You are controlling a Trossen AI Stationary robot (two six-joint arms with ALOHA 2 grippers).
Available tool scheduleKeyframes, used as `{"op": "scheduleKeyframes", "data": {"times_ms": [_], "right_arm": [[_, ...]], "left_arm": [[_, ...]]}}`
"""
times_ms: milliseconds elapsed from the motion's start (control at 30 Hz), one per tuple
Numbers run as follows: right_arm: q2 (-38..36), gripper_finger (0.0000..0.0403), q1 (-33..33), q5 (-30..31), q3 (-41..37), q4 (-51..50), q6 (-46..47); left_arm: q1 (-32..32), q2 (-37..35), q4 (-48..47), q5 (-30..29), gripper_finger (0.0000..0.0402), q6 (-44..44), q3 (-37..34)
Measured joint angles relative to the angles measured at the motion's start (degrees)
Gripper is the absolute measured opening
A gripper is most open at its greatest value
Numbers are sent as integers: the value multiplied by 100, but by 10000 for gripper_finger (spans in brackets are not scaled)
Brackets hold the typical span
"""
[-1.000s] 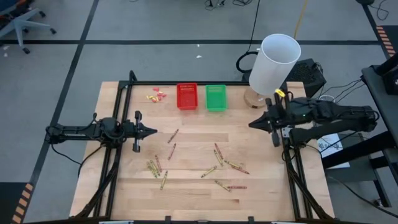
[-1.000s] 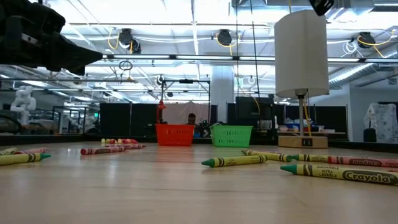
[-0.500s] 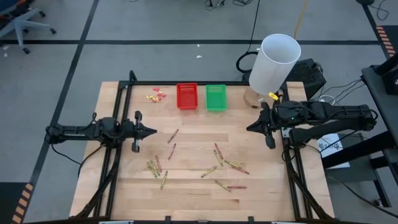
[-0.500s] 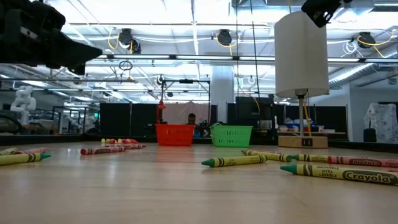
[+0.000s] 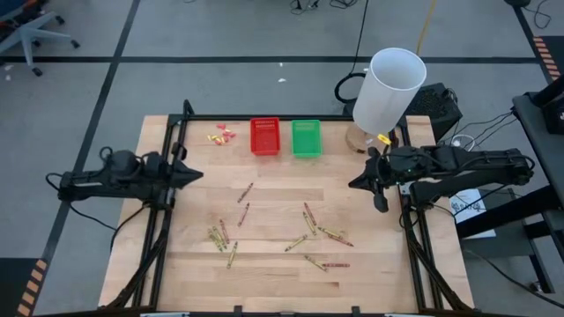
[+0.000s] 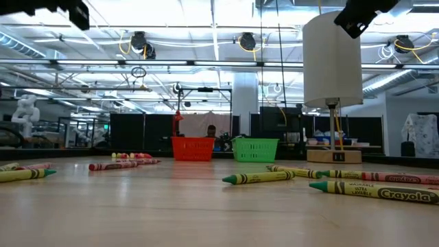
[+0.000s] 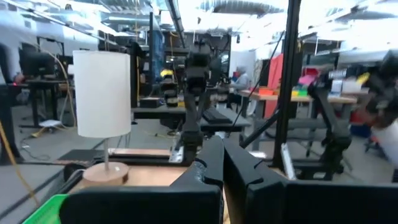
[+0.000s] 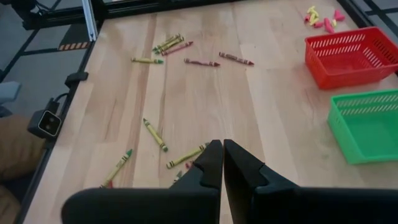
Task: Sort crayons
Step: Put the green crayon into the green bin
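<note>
Several crayons, reddish-brown and yellow-green, lie flat and scattered on the wooden table (image 5: 370,282): some (image 5: 244,192) toward the left, others (image 5: 333,234) to the right. The low view shows a green one (image 6: 264,178) lying on its side. My left gripper (image 5: 201,173) hovers shut at the table's left edge, high above the wood and pointing slightly upward (image 7: 222,152). My right gripper (image 5: 352,183) hangs shut over the right part of the table, slanting down toward the crayons (image 8: 222,149). Neither touches anything.
A red basket (image 5: 265,136) and a green basket (image 5: 306,137) stand side by side at the far edge. Small yellow and pink scraps (image 5: 222,135) lie left of them. A white lamp (image 5: 388,88) stands at the far right corner. Black frame rails (image 5: 172,150) run along both sides.
My left gripper has risen well above the table, drawn back toward the left edge and tipped its fingers upward, staying shut. My right gripper has sunk a little and tipped further downward, also shut. The crayons have not moved.
</note>
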Motion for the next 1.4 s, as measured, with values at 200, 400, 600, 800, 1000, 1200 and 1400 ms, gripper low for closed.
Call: {"op": "scheduleKeyframes", "data": {"times_ms": [200,400,600,800,1000,1200,1400], "right_arm": [[110,0,84,2,-196,98,238],[337,0,251,0,-459,93,633],[610,0,474,-4,-814,530,1019],[1165,0,808,312,-896,580,1594],[2096,21,1236,730,-896,664,2047],[2863,81,1485,761,-829,1238,2249],[3460,124,1672,758,-824,1745,2418]], "left_arm": [[0,789,-437,1,0,-104,918],[0,1897,-1273,-22,0,41,1928],[0,2739,-1529,-10,0,37,2053],[-77,3472,-1842,-20,0,-17,2050],[-270,4177,-1603,-72,0,65,2051],[-425,4646,-1170,-89,0,26,2051],[-533,4908,-1096,-91,0,28,2051]]}}
